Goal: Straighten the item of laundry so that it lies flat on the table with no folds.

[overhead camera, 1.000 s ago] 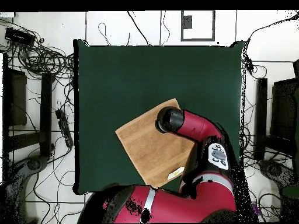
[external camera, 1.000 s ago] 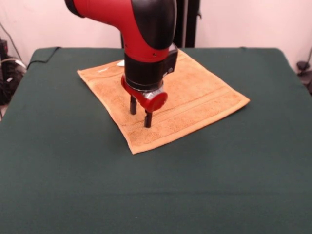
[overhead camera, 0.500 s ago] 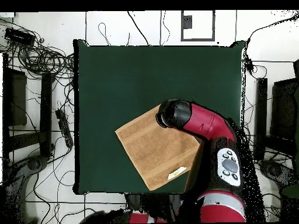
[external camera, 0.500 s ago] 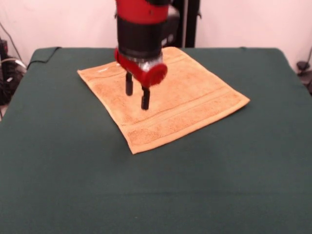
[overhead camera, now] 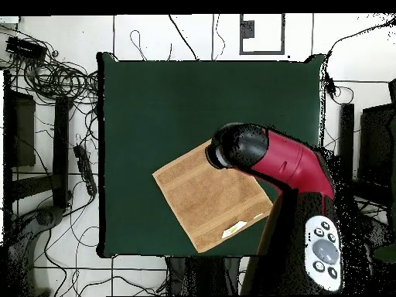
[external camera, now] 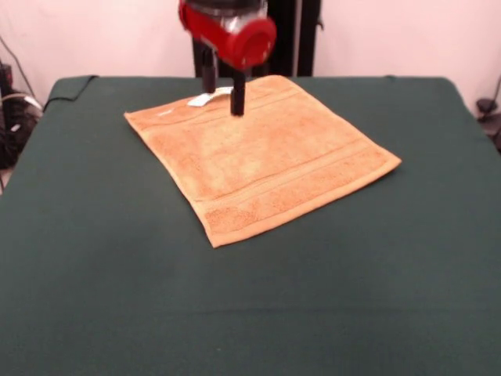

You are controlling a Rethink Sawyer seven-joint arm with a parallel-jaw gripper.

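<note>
Claw (external camera: 222,95) hangs in the air over the near part of the towel (external camera: 262,157), seen in the front view with its two black fingers (external camera: 237,98) pointing down. The fingers stand apart with a clear gap between them, so the claw is released, and nothing is held between them. Their tips do not seem to touch the cloth; they are above it, towards its near corner. A red round part of the wrist sits just above the fingers at the top edge of the picture.

In the overhead view the black and red arm (overhead camera: 271,158) covers one corner of the towel (overhead camera: 209,197), and the claw itself is hidden under the arm's dark end.

Below the claw the orange-tan towel lies spread on the dark green table (external camera: 250,298), turned so that its corners point like a diamond. It looks flat, with no fold that I can see, and a woven band runs along near its edges. A small white tag (external camera: 202,99) sticks out at the far edge, just left of the fingers in the front view. The towel lies in the far half of the table, a little left of the middle, and the green surface around it is much wider than the cloth.

Beyond the table, cables (overhead camera: 54,77) lie on the floor in the overhead view.
</note>
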